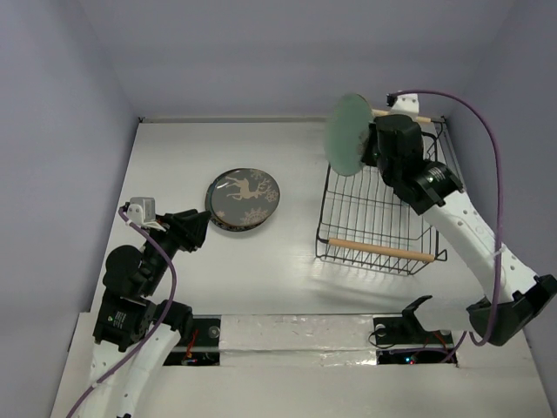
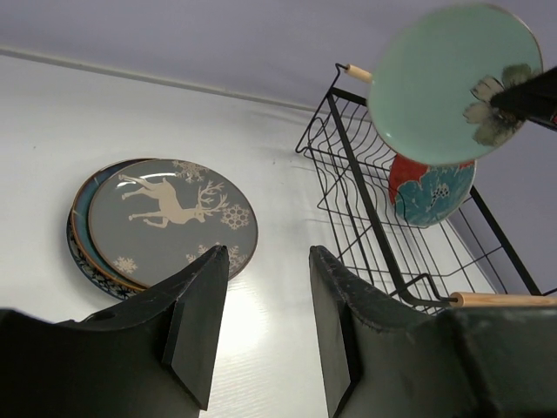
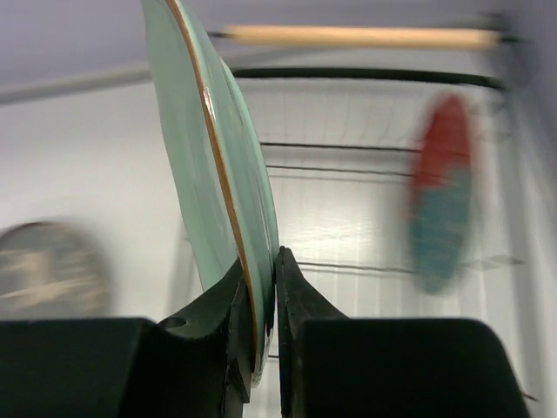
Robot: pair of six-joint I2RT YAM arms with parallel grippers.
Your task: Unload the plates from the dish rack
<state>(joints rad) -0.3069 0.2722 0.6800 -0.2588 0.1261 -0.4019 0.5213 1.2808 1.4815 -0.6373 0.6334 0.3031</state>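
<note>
Right fingers [image 3: 285, 283] are pinched on the rim of the pale green plate [image 1: 346, 135]. The plate sits edge-on between them, near vertical. It hangs clear above the far-left corner of the dish rack [image 1: 383, 218]. Left fingers [image 2: 196, 322] are spread with nothing between them, low over the desk [image 1: 287, 279] on the near side of the stack.

Progress:
- Deer plate [image 1: 244, 196] lies flat on top of a stack on the desk, left of the rack. Left wrist view shows a teal-blue rim and a dark patterned rim under it.
- Green plate is out of the wires but not set down.
- Red plate with teal flower [image 2: 431, 192] stands on edge in the rack.
- I'd call it past halfway: one in the air, one to go.

Room:
- Bare desk between stack and rack looks wide open for the carry.
- Watch the rack's left wall and the near wooden handle [image 1: 379, 250].
- Back wall is close behind the raised plate.
- Left arm parks right beside the stack and could crowd the drop.
</note>
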